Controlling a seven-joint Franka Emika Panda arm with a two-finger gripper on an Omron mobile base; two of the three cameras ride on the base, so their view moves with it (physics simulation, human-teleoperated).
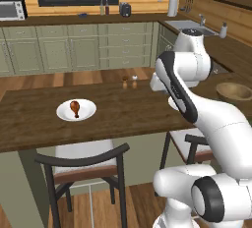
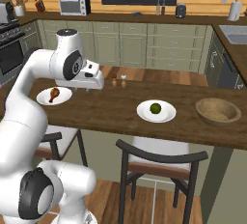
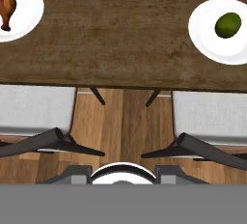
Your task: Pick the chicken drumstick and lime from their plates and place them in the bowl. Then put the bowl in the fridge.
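Looking down along the gripper [image 2: 88, 89]: up at 10 o'clock in the hand view, the drumstick [image 3: 6, 6], lying on a white plate [image 3: 30, 7] with its meaty end toward 12 and its bone tip toward 6. Up at 2 o'clock, the lime [image 3: 227, 25], resting on the second plate [image 3: 205, 35]. Both well apart from the hand, one to each side, with bare table [image 3: 120, 35] between them. Down toward 6 o'clock, past the table's near edge, two chairs [image 3: 53, 141] side by side.

From the right base view: hanging above the table just beside the drumstick's plate, at about its 2 o'clock, and clear of it. Lime plate well off at 3 o'clock from the hand. Farther along the same way, the bowl [image 2: 217, 112], standing upright on the table. Two small shakers [image 2: 118, 80] near the hand, at its 3 o'clock, on the far side of the table.

Arm pose: rising from the base, bent high at the elbow, then folded over so that the hand points straight down at the tabletop.

The fingers stand apart.
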